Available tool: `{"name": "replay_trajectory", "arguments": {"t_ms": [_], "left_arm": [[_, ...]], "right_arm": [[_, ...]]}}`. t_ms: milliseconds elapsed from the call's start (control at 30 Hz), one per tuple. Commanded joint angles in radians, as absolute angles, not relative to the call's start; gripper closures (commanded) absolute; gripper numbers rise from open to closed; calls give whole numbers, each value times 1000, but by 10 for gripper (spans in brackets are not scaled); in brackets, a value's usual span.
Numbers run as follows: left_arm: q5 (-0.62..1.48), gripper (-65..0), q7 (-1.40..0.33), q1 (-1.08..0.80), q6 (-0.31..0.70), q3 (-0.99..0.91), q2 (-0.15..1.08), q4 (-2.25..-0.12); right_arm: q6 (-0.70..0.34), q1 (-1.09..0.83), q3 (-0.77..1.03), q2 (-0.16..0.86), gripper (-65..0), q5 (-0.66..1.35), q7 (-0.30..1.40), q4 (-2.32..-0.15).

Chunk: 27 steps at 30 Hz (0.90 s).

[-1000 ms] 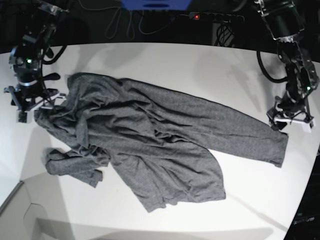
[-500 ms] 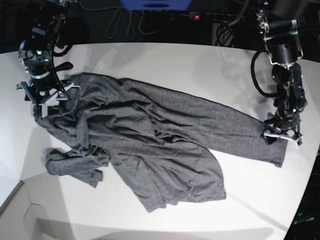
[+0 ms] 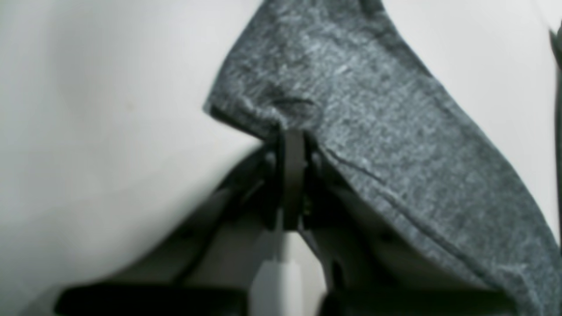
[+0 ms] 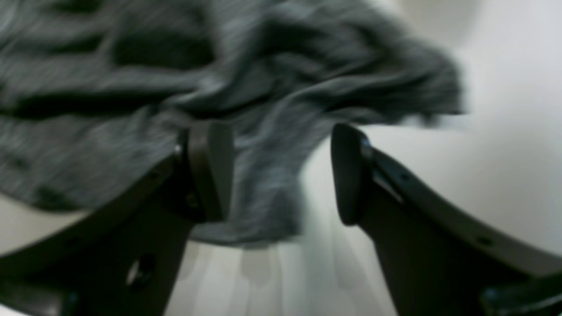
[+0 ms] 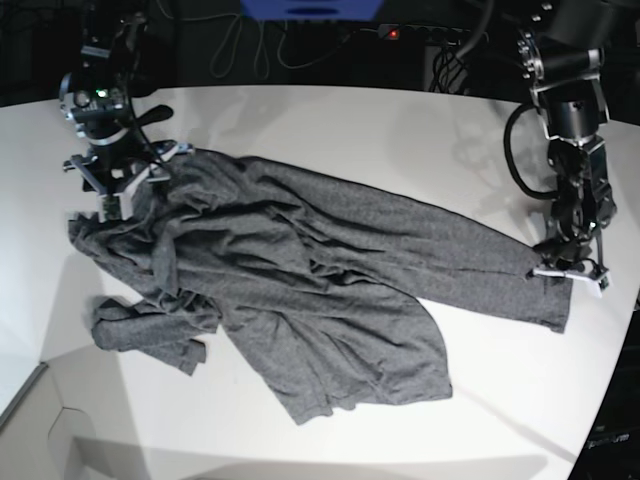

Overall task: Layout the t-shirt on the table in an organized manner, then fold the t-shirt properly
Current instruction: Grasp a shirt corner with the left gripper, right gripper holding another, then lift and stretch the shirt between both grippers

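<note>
Since a second ago the left gripper (image 3: 290, 145) has slid onto the t-shirt (image 5: 300, 280) and pinched its hem corner; the right gripper (image 4: 281, 175) has shifted over the crumpled far end, jaws wide, holding nothing. Risk – a thin pinch slipping when pulled, cloth bunching across the table (image 5: 350, 120)
</note>
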State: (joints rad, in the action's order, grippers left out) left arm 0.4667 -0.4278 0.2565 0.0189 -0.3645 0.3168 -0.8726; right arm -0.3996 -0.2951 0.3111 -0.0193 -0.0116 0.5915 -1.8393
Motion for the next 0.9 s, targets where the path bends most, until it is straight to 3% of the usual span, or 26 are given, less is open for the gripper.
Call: {"name": "replay_trajectory", "arguments": {"t_ms": [0, 200, 433, 500, 633, 867], "left_arm": [[456, 0, -499, 229, 7, -363, 323, -891], [456, -1, -498, 96, 7, -432, 318, -1104], [456, -1, -498, 19, 7, -507, 323, -1190], [456, -1, -499, -5, 7, -544, 323, -1225], [456, -1, -499, -53, 7, -588, 323, -1322], [456, -1, -499, -134, 7, -611, 312, -1523]], "right_arm": [[-400, -292, 305, -15, -357, -5, 572, -1834], [-397, -268, 302, -13, -357, -7, 568, -1709], [-331, -268, 300, -8, -346, -7, 568, -1678], [-332, -274, 300, -8, -281, -7, 568, -1689], [-332, -312, 340, -8, 0, -7, 578, -1739], [-332, -374, 509, -15, 0, -2, 578, -1865]]}}
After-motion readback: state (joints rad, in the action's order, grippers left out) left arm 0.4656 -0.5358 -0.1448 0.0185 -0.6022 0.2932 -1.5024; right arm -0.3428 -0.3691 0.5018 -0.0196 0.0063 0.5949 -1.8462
